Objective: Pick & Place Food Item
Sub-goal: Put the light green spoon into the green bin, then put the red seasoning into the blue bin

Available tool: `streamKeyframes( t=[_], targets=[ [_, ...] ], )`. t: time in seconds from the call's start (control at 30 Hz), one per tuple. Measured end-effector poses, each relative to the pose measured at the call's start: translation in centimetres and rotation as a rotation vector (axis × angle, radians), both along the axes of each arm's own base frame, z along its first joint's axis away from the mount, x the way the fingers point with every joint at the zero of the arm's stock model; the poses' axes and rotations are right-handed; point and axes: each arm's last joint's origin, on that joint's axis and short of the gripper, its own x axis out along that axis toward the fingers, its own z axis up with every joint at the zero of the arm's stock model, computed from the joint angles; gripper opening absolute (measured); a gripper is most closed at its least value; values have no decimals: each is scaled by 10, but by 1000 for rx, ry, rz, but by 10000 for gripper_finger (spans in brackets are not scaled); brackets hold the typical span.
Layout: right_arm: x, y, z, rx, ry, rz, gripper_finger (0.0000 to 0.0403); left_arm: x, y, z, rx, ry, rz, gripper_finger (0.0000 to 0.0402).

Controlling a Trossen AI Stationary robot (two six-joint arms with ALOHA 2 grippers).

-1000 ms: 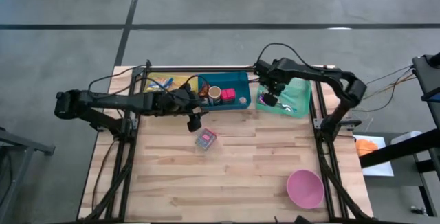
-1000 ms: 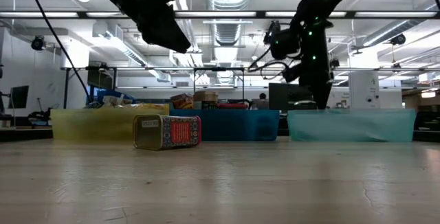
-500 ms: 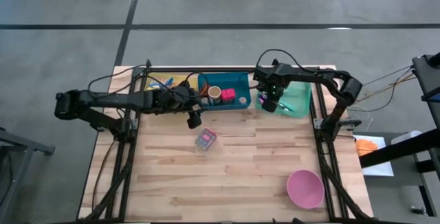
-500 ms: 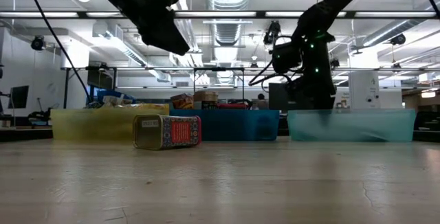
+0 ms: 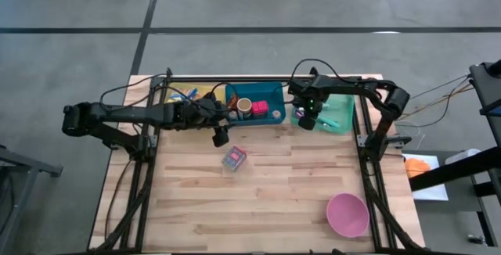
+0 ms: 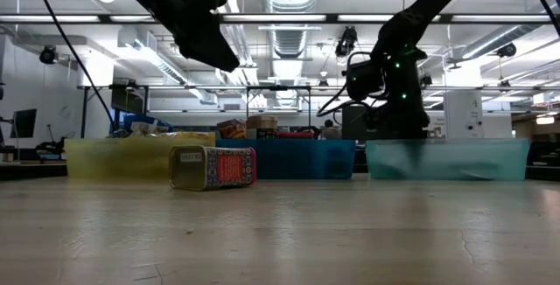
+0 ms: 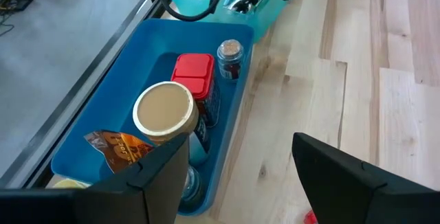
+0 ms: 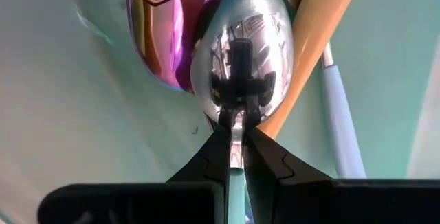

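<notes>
A teal bin (image 5: 337, 113) at the far right holds utensils. My right gripper (image 8: 236, 129) points down into it, shut on a silver spoon (image 8: 240, 52). That spoon lies beside a purple-tinted spoon (image 8: 161, 31), an orange handle (image 8: 315, 25) and a light blue handle (image 8: 338, 124). My left gripper (image 7: 240, 183) hangs open above the table beside the blue bin (image 7: 130, 80), with nothing between its fingers. The blue bin holds a red-lidded box (image 7: 192, 73), a tan-lidded can (image 7: 163, 107) and a small jar (image 7: 230, 51). A printed tin (image 5: 233, 158) lies on its side on the table. My right gripper pinches the silver spoon's thin neck (image 8: 237, 117), right below its bowl, between its two fingertips. The fingers come from above and point down into the teal bin. The spoon's bowl overlaps the purple-tinted spoon and the orange handle. Whether it rests on them I cannot tell.
A yellow bin (image 5: 192, 95) stands left of the blue bin along the far edge. A pink bowl (image 5: 347, 214) sits at the near right. Bare wooden table (image 5: 258, 200) lies between the tin and the bowl.
My right gripper has sunk toward the teal bin, still shut, and now reaches down behind the bin's wall in the low view. My left arm and the tin have kept still.
</notes>
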Motion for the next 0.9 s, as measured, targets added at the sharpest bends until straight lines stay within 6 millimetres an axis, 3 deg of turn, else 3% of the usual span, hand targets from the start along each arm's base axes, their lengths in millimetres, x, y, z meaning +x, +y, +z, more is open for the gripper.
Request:
streamKeyframes(
  t=[0.2, 0.57, 0.9],
  targets=[
    [2, 0, 0, 22, -28, -9, 36, 0, 0, 0, -2, 4, -1, 264],
    [2, 2, 0, 42, -40, -34, 186, -1, 0, -2, -6, 19, 1, 264],
    [2, 2, 0, 40, -37, -39, 255, -1, 0, -3, -22, 14, 5, 264]
  ],
)
